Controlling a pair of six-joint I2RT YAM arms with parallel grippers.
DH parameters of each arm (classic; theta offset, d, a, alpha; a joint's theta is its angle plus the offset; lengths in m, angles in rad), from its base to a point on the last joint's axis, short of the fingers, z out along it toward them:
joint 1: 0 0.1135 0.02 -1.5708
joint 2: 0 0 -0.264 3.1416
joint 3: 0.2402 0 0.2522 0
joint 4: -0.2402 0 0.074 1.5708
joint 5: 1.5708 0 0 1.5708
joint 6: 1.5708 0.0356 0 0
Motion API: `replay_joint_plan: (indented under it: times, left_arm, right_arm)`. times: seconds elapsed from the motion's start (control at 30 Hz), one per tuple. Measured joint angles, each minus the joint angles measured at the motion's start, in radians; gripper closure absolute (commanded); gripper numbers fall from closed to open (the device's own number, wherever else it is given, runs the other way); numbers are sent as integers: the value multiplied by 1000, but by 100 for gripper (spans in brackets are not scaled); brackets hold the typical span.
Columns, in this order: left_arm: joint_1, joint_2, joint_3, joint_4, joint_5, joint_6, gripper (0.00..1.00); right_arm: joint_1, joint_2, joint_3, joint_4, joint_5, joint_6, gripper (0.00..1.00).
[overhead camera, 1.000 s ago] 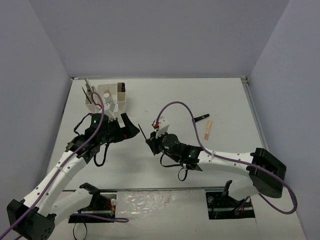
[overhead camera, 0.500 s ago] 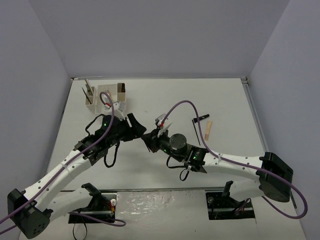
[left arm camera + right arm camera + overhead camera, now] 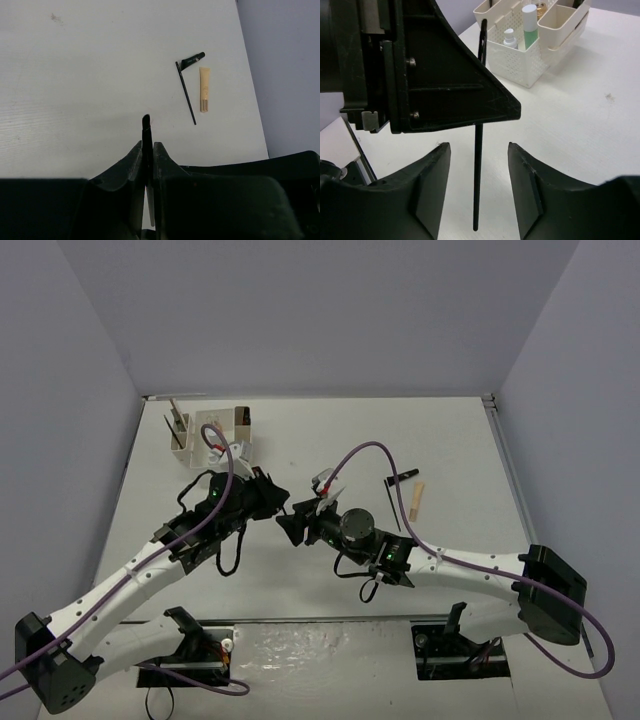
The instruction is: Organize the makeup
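Observation:
A thin black makeup pencil [image 3: 146,131] is pinched between the shut jaws of my left gripper [image 3: 146,146], its tip sticking out past them. In the right wrist view the same pencil [image 3: 478,175] hangs down from the left gripper's fingers [image 3: 445,80], between the parted jaws of my right gripper [image 3: 479,150], which touch nothing. From above, the left gripper [image 3: 280,506] and the right gripper [image 3: 297,528] meet mid-table. Green [image 3: 530,31], white-capped [image 3: 509,38] and amber [image 3: 540,9] bottles stand in the box.
The white-and-beige compartmented box [image 3: 240,422] stands at the back left, with sticks upright in it. To the right on the table lie a tan tube [image 3: 204,89], a thin black stick [image 3: 186,94] and a short black tube [image 3: 193,60].
The left gripper came in from the box and shut on the pencil. The right gripper, which held the pencil, opened its jaws around it.

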Motion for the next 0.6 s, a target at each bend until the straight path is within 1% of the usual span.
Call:
replay_joint_plan:
  times: [0.03, 0.17, 0.27, 0.33, 0.4, 0.47, 0.57, 0.6]
  left_arm:
    - [0, 0, 0, 1, -7, 4, 100]
    - [-1, 6, 7, -7, -78, 55, 100]
    - [13, 25, 43, -20, -157, 125, 100]
    - [48, 40, 80, -24, -202, 182, 100]
    - [115, 56, 116, -16, -231, 245, 100]
    - [207, 70, 146, 8, -254, 304, 100]
    - [365, 110, 185, 63, -286, 384, 100]
    - [398, 129, 197, 81, -294, 405, 100]
  right_arm:
    - [0, 0, 0, -5, 5, -1, 32]
    - [-1, -3, 3, -57, 55, -9, 18]
    - [-8, -25, 5, -135, 114, -16, 9]
    - [-17, -54, 5, -185, 153, -20, 6]
    - [-34, -94, 2, -228, 185, -22, 3]
    - [-57, -143, -8, -262, 215, -22, 0]
    - [-104, -216, -41, -291, 238, -16, 0]
    - [-118, -237, -52, -303, 244, -13, 0]
